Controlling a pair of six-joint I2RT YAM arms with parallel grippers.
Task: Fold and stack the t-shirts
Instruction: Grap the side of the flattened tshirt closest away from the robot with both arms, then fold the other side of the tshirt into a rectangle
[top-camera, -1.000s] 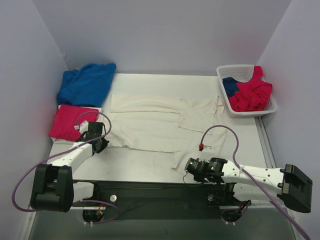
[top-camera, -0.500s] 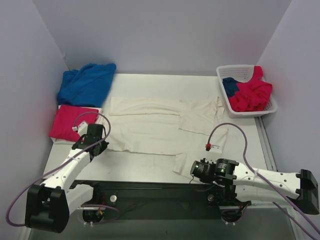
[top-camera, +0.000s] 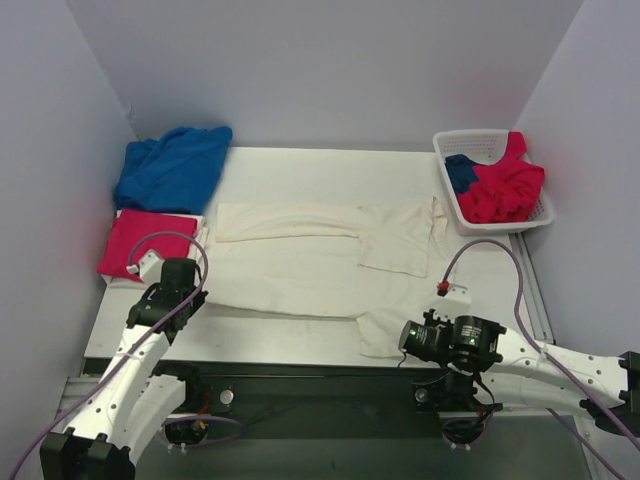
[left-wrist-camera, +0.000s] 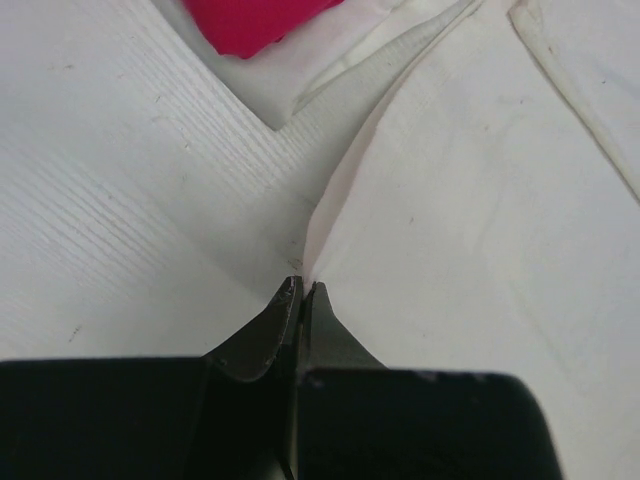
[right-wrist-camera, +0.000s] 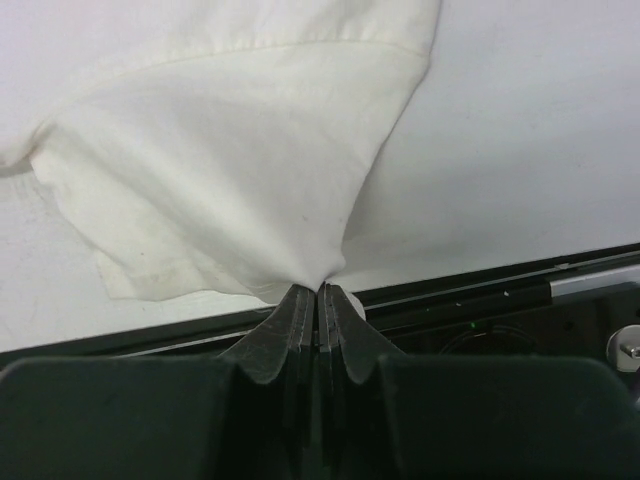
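A large cream-white t-shirt (top-camera: 300, 265) lies spread across the middle of the table. My left gripper (top-camera: 197, 298) is shut on its left edge, which the left wrist view shows as a fold of cream shirt (left-wrist-camera: 450, 230) running into the left gripper (left-wrist-camera: 302, 286). My right gripper (top-camera: 402, 345) is shut on the shirt's near right corner by the table's front edge. In the right wrist view the cream shirt (right-wrist-camera: 230, 170) bunches into the right gripper (right-wrist-camera: 318, 290). A folded crimson-pink t-shirt (top-camera: 140, 243) and a crumpled royal blue t-shirt (top-camera: 172, 165) lie at the far left.
A white lattice basket (top-camera: 470, 135) at the back right holds a crimson shirt (top-camera: 505, 185) and a blue shirt (top-camera: 460, 172). The black front rail (top-camera: 300, 375) runs along the near edge just below the right gripper. Walls close in left, right and behind.
Both grippers have risen, still shut on the cream shirt. The shirt has slid toward the front and its near right corner has moved right.
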